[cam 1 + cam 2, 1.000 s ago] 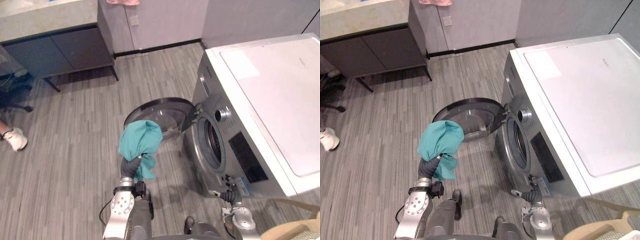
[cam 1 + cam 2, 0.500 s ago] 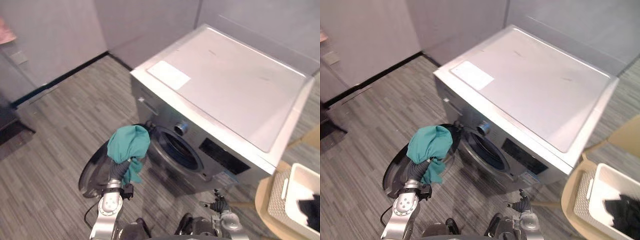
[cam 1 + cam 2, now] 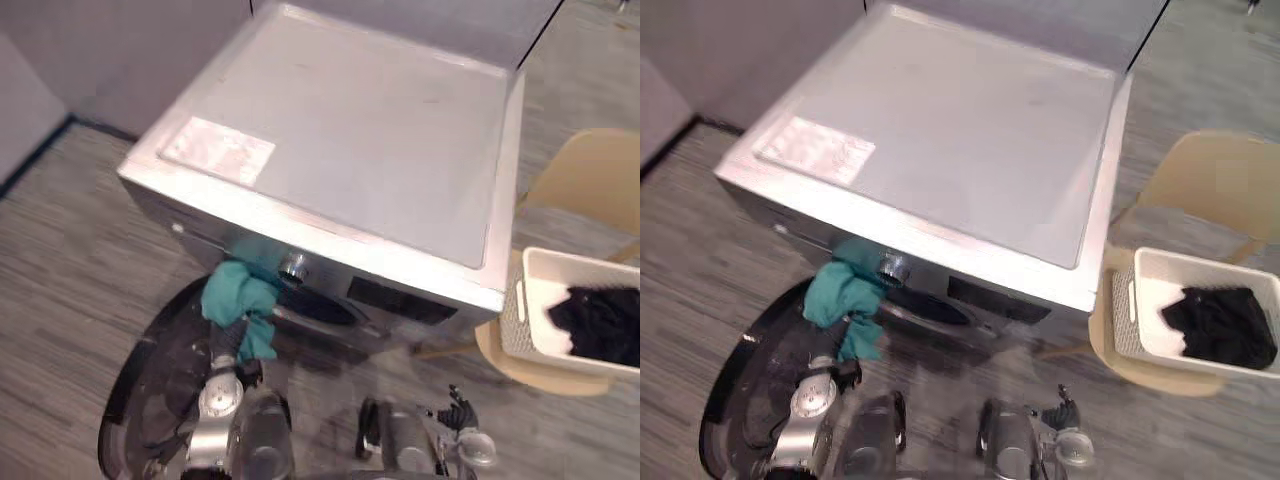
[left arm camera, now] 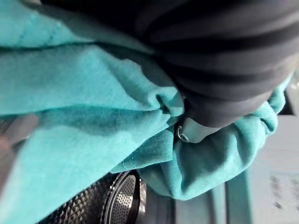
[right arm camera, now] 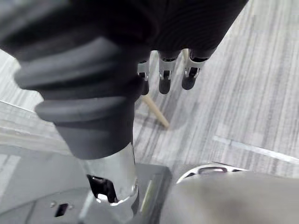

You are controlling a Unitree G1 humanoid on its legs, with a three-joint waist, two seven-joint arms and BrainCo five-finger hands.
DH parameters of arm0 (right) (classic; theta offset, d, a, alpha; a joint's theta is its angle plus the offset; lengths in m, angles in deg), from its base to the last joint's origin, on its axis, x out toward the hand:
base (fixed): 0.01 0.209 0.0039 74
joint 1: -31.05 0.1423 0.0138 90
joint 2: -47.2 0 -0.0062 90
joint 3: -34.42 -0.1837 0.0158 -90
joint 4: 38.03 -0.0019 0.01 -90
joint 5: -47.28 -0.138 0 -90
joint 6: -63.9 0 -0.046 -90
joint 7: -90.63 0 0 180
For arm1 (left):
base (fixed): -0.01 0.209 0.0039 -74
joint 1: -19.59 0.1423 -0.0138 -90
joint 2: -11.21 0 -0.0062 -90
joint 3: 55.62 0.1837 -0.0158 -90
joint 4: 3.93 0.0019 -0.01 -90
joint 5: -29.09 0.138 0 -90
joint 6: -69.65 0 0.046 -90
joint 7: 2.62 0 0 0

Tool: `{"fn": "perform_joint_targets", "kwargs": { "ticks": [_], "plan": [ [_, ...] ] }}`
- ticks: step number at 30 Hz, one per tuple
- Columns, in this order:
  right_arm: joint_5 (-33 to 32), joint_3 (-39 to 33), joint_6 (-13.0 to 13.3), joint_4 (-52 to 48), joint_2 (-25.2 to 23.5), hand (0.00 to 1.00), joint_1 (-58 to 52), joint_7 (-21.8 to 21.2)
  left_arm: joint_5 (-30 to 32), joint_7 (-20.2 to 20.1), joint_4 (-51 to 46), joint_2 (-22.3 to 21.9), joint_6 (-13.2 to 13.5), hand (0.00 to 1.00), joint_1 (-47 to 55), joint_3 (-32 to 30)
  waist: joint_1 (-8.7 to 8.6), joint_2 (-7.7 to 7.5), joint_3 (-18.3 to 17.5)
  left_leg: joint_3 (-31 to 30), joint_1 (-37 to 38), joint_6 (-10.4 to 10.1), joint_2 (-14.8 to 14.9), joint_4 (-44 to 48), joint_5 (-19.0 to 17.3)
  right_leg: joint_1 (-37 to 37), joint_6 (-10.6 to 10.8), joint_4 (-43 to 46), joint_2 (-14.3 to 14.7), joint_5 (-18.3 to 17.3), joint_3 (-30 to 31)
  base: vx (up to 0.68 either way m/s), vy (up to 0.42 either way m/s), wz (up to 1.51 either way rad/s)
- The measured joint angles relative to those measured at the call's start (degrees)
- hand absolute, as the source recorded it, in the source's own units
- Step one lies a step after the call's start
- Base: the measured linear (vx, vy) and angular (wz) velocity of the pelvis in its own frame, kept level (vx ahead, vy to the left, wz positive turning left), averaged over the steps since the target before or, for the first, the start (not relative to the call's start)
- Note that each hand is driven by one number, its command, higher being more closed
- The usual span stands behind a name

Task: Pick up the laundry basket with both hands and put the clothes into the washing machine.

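Teal garment [image 3: 240,295], soft and crumpled, shrouds the left robot hand [image 4: 219,60], grip unreadable; right robot hand [image 5: 163,82] hangs slack, empty.

Soft, even light falls from above. The top of the washing machine [image 3: 360,130], upper middle of the frame, is the brightest area, with a faint sheen. Its front lies in shade, and the floor [image 3: 60,270] at left is a dimmer grey.
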Motion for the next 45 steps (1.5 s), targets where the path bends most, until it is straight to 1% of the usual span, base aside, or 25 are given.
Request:
{"fn": "perform_joint_targets", "kwargs": {
  "ticks": [1,2,3,5,6,10,11,13,14,16,18,21,23,24,26,28,30,31,33,35,36,39,41,42,45],
  "plan": [
    [-0.6,0.0,0.0,-0.9,0.1,0.00,0.4,0.4,-0.9,0.7,-0.1,-0.3,0.0,1.00,-0.9,-0.2,-0.04,0.02,0.5,0.3,-1.8,0.3,0.0,1.8,-0.9,-2.0,0.3,1.9,-0.5,-0.8,0.6,-0.17,0.108,-0.13],
    [-1.1,0.0,0.0,-2.3,0.2,0.00,1.7,1.3,-2.3,2.3,-0.1,-0.7,0.2,1.00,-2.9,-0.4,-0.16,0.50,2.2,0.5,-4.4,0.8,0.3,5.2,-4.5,-5.4,0.6,6.0,-0.9,-3.3,1.2,-0.13,0.076,-0.13],
    [-1.1,0.1,0.1,-2.9,0.1,0.00,2.4,1.6,-3.0,2.7,-0.1,-1.0,0.2,1.00,-3.6,-0.4,-0.12,0.79,3.1,0.5,-5.9,1.3,0.8,7.4,-6.2,-7.0,0.5,8.2,-1.2,-4.4,1.4,-0.17,0.071,-0.15],
    [-2.9,1.3,0.2,-5.4,0.0,0.00,4.6,2.3,-6.0,4.8,0.2,-1.7,0.4,1.00,-7.3,-0.3,-0.10,0.45,5.3,0.2,-13.1,1.6,2.0,16.0,-9.5,-14.6,0.2,17.0,-1.7,-7.7,2.7,-0.19,0.023,-0.08],
    [-3.2,1.4,0.4,-6.1,-0.1,0.00,5.0,2.4,-6.4,5.1,0.2,-1.9,0.4,1.00,-8.0,-0.3,-0.11,0.44,5.7,-0.1,-14.7,1.7,2.3,17.9,-10.0,-16.1,0.1,18.7,-1.8,-8.2,2.8,-0.18,-0.005,-0.06],
    [-5.5,1.2,2.0,-10.9,-0.1,0.00,8.4,4.6,-8.5,6.1,1.0,-1.4,0.5,1.00,-18.1,-0.1,-0.39,-0.20,7.9,-1.8,-29.3,1.7,4.5,29.4,-11.8,-31.1,-1.2,30.5,-1.6,-10.4,4.4,-0.18,-0.031,-0.08],
    [-5.6,1.0,2.2,-11.9,-0.1,0.00,8.8,4.8,-8.5,6.2,1.3,-1.0,0.5,1.00,-20.0,0.0,-0.37,-0.36,8.3,-1.9,-31.2,1.6,4.9,30.9,-12.1,-33.1,-1.5,32.1,-1.4,-10.6,4.8,-0.16,-0.049,-0.15],
    [-6.2,0.8,3.3,-15.5,0.0,0.00,9.7,5.3,-8.4,6.3,1.8,0.8,0.5,1.00,-25.6,0.4,-0.43,-0.67,8.7,-2.8,-37.6,1.6,6.2,35.8,-12.9,-39.8,-2.0,36.8,-0.6,-11.1,5.5,-0.14,-0.045,-0.22],
    [-7.0,0.5,4.2,-17.4,0.0,0.00,10.6,5.8,-8.3,6.8,2.0,2.6,0.4,1.00,-29.4,0.7,-0.83,-1.14,9.0,-3.4,-41.6,1.5,7.1,38.9,-13.3,-43.9,-2.4,39.7,-0.1,-11.3,5.9,-0.13,-0.058,-0.24],
    [-7.8,0.0,4.7,-20.0,0.0,0.00,11.7,6.0,-8.2,7.2,2.3,5.7,0.4,1.00,-34.6,0.7,-1.60,-2.19,9.6,-3.9,-46.2,1.4,8.1,43.0,-13.9,-49.0,-2.8,43.8,0.6,-11.6,6.8,-0.13,-0.078,-0.23],
    [-8.0,-1.1,6.2,-23.0,0.2,0.00,11.8,6.3,-8.2,7.5,2.9,9.6,0.2,1.00,-40.9,1.2,-2.84,-2.35,9.7,-5.1,-51.9,1.5,9.0,47.2,-14.3,-54.7,-2.8,47.5,1.5,-11.7,7.2,-0.12,-0.099,-0.18],
    [-7.7,-1.5,5.8,-20.7,0.9,0.00,10.5,6.8,-8.1,8.5,2.8,14.2,0.2,1.00,-48.7,3.2,-3.35,-2.34,9.9,-5.7,-56.8,1.3,9.8,50.7,-14.7,-60.1,-2.9,50.8,2.3,-11.7,7.8,-0.05,-0.068,-0.16],
    [-7.9,-1.7,4.5,-18.5,-0.1,0.00,9.6,6.9,-7.7,8.7,2.9,16.6,0.3,1.00,-53.4,4.6,-3.59,-2.28,10.4,-5.7,-58.9,1.2,9.9,51.9,-14.8,-62.6,-3.0,52.2,2.4,-11.7,8.3,-0.02,-0.065,-0.07],
    [-7.9,-1.7,4.1,-18.6,-0.9,0.00,8.7,6.8,-7.4,9.3,2.9,18.4,0.2,0.00,-56.1,5.2,-4.20,-2.16,10.5,-5.9,-60.1,1.2,10.1,52.7,-14.8,-63.8,-3.1,52.9,2.4,-11.6,8.4,-0.01,-0.057,-0.05],
    [-7.9,-1.3,4.0,-18.9,-1.1,0.00,8.1,6.4,-6.9,10.3,3.1,20.8,0.2,0.00,-59.8,7.1,-5.22,-2.16,10.8,-6.4,-61.1,1.2,10.1,54.0,-14.9,-64.8,-3.2,53.9,2.6,-11.5,8.4,0.01,-0.042,-0.09],
    [-7.9,-1.0,4.6,-20.1,-1.0,0.00,8.0,5.6,-3.5,10.8,5.6,22.6,0.3,0.00,-66.0,10.6,-5.53,-2.17,11.0,-6.7,-62.5,1.2,10.3,54.8,-14.9,-66.1,-3.4,54.5,2.7,-11.5,8.4,0.02,-0.046,-0.05],
    [-7.9,-1.1,5.4,-20.7,-1.0,0.00,8.0,5.5,-1.5,10.7,8.3,23.7,0.3,0.00,-69.2,12.1,-5.66,-2.30,11.1,-6.7,-63.1,1.2,10.4,55.1,-14.9,-66.7,-3.4,54.8,2.7,-11.5,8.5,0.01,-0.033,-0.01],
    [-8.2,-1.1,6.1,-21.7,-1.0,0.00,8.1,5.1,1.3,10.1,11.5,24.7,-0.2,0.00,-72.4,12.8,-5.89,-2.26,11.3,-6.8,-63.7,1.3,10.5,55.3,-14.9,-67.3,-3.3,54.9,2.7,-11.5,8.3,0.00,0.000,0.00],
    [-8.6,-1.2,6.4,-22.6,-1.0,0.00,8.2,4.4,5.2,8.8,16.4,26.0,-1.6,0.00,-76.6,14.1,-6.30,-2.33,11.4,-6.9,-64.9,1.3,10.7,55.6,-14.9,-68.3,-3.3,55.1,2.8,-11.4,8.3,0.03,-0.040,-0.03],
    [-9.9,-1.4,6.5,-23.0,-1.0,0.00,9.0,4.1,11.9,6.2,23.2,26.5,-4.0,0.00,-80.7,15.4,-6.52,-2.47,11.7,-7.4,-65.6,1.3,10.9,56.3,-15.0,-68.7,-3.5,55.5,3.1,-11.3,8.0,0.04,-0.028,-0.06],
    [-10.1,-1.4,6.7,-23.3,-1.0,0.00,9.0,3.9,14.6,5.4,24.0,26.6,-4.8,0.00,-81.3,15.8,-6.42,-2.57,11.8,-7.4,-65.6,1.3,10.9,56.4,-15.0,-68.8,-3.4,55.5,3.3,-11.3,8.0,0.02,-0.023,-0.06],
    [-10.8,-1.7,7.5,-23.4,-0.8,0.00,9.1,2.7,26.6,1.5,27.5,27.0,-6.4,0.00,-81.6,17.5,-6.42,-2.60,11.9,-7.5,-66.6,1.3,11.0,56.7,-15.0,-69.9,-3.2,55.7,3.4,-11.2,8.1,0.01,-0.008,-0.01],
    [-11.7,-1.6,7.5,-23.4,-0.6,0.00,9.1,1.6,32.4,-1.0,30.1,27.0,-7.6,0.00,-81.6,18.9,-6.41,-2.61,11.9,-7.5,-66.9,1.3,11.0,56.7,-15.0,-70.1,-3.3,55.8,3.4,-11.0,8.1,0.00,0.000,0.00],
    [-11.9,-1.6,7.5,-23.4,-0.5,0.00,9.2,1.1,34.9,-2.6,31.0,27.0,-8.3,0.00,-81.6,19.4,-6.40,-2.60,11.9,-7.6,-67.1,1.3,11.0,56.8,-15.0,-70.3,-3.3,55.8,3.4,-10.9,8.1,0.00,0.000,0.00],
    [-12.3,-1.2,7.5,-23.5,-0.2,0.00,9.2,-0.5,35.6,-5.3,31.3,27.1,-8.5,0.00,-81.6,19.4,-6.37,-2.58,11.9,-8.0,-67.9,1.3,11.0,57.0,-15.0,-70.6,-3.5,55.8,3.4,-10.7,7.8,0.00,0.000,0.00]
  ]
}}
